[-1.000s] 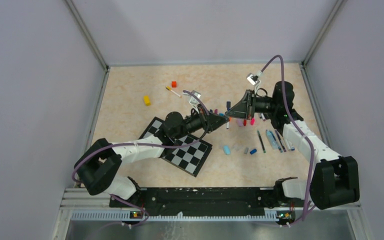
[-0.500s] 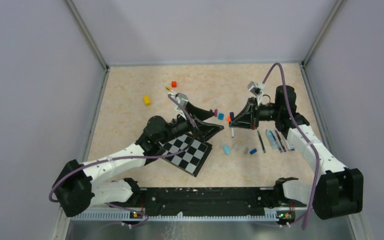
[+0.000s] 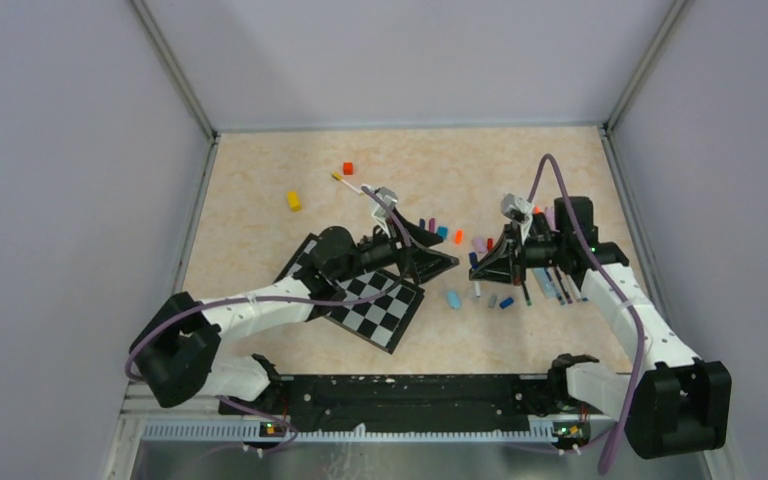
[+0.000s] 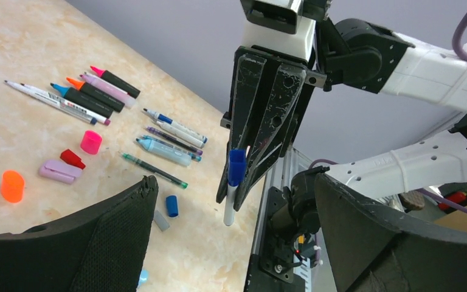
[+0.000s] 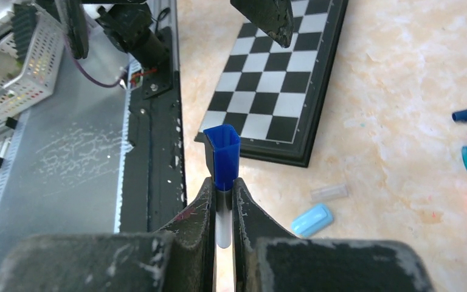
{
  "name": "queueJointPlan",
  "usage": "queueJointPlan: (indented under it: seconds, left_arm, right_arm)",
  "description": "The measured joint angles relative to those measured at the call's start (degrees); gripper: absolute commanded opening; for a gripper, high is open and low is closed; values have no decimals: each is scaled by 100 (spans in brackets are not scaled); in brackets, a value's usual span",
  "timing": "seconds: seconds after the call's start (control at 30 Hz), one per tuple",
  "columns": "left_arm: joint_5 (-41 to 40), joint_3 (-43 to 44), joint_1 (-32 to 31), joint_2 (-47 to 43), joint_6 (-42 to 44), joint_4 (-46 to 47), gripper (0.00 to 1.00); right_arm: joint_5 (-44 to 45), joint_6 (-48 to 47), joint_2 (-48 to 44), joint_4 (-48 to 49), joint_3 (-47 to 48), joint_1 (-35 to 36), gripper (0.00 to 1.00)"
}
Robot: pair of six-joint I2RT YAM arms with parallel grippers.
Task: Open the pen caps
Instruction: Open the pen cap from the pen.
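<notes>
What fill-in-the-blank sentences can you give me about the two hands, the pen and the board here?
1. The right hand is shut on a white pen whose cap is ____.
2. The left hand stands ____ and holds nothing.
3. The flat board is checked in black and ____.
Missing words: blue; open; white.
</notes>
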Motion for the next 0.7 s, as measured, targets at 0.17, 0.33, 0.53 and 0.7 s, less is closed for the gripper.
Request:
queueJointPlan:
  seconds: [0.17,0.33,0.53,0.7]
  left_arm:
    - [74,0,0,387,-26,332,96]
    - [76,-26,0,699,13,874,90]
    - [122,-76,-7,1246,-223,1751,81]
    - [164,-74,-63,1473,-343,2009,70]
  right_arm:
    - [382,-592,0,-455,-17,-11,0]
    - [437,-831,15,-610,-164,-15,0]
    - [352,-828,146,-586,-164,-15,0]
    - [249,-767,190,-542,-164,-15,0]
